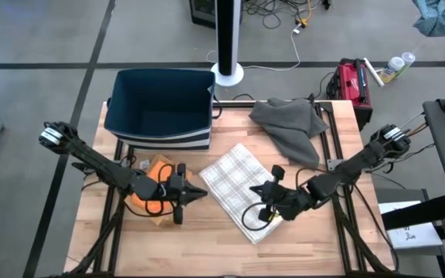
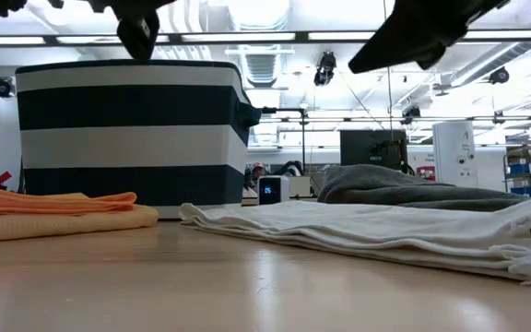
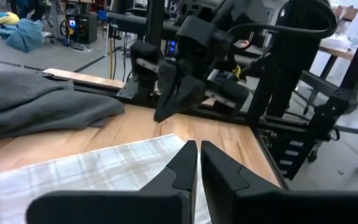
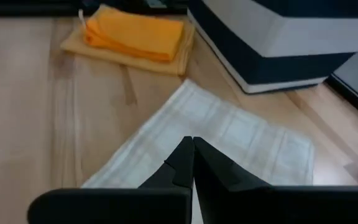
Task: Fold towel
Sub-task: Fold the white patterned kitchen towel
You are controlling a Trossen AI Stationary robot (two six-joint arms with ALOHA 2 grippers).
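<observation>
A white plaid towel lies folded flat at the table's middle, one corner toward the far edge. My left gripper hovers shut just off its left side, above a folded orange towel, and points level toward the table's right. My right gripper hovers shut over the plaid towel's right part and points left and slightly down. In the left wrist view my shut fingers hang over the towel's edge, with the other gripper facing them. Neither gripper holds anything.
A navy bin with white stripes stands at the far left. A crumpled grey towel lies at the far right. Bare wood shows along the table's near edge.
</observation>
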